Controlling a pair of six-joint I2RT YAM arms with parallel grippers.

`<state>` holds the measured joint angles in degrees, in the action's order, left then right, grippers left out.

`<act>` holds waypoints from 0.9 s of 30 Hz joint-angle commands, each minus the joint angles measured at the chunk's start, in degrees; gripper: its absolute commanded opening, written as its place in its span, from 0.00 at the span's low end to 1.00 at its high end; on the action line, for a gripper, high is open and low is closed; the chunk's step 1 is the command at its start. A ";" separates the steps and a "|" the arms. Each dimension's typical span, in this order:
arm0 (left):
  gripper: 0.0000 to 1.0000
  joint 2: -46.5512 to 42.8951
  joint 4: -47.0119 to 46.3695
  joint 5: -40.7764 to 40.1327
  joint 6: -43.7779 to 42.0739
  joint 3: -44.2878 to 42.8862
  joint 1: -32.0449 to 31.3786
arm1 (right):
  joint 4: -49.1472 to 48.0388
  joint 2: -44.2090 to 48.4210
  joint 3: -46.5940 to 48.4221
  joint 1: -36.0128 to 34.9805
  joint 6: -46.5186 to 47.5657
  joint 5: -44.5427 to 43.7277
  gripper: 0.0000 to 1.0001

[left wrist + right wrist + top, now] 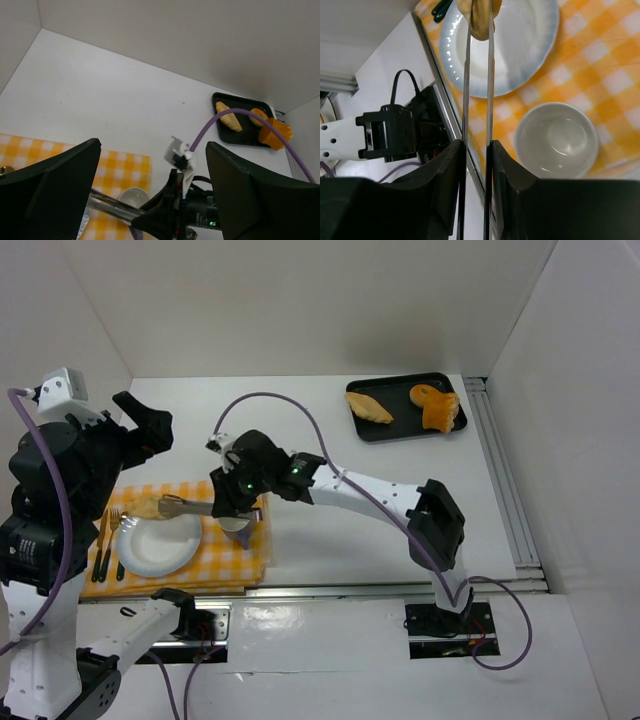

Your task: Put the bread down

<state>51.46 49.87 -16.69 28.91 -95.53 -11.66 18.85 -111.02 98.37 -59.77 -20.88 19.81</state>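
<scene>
The right gripper [476, 150] is clamped on tongs [190, 507] pinching bread [479, 24] above the plate [530, 45], while the left gripper [152, 150] hangs wide open, holding nothing.

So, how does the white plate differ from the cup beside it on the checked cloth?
The plate is wide and shallow, with a blue-grey rim; the cup is narrower, deeper and white inside but purple-grey outside. The bread gripped in the tongs is over the plate's edge, not over the cup. Both are round and lie side by side on the yellow checked cloth.
</scene>
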 commanded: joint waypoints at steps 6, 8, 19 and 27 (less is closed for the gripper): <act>1.00 0.74 -0.82 -0.28 -0.60 -1.42 0.32 | 0.30 -5.78 5.78 -2.55 0.67 1.28 0.14; 1.00 0.74 -1.35 -0.28 -0.61 -0.02 0.32 | 0.92 -6.66 6.57 -2.55 0.67 1.81 0.27; 1.00 1.89 -1.35 1.04 -2.27 -0.53 0.32 | 2.33 1.59 6.76 1.31 1.90 -2.94 0.54; 1.00 1.89 -1.35 -0.01 -2.27 -1.07 0.32 | 2.32 13.45 -2.64 9.92 1.29 -13.47 0.52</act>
<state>53.82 50.17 -16.25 28.34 -94.63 -11.66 22.24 -104.88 98.83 -53.34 -19.81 12.71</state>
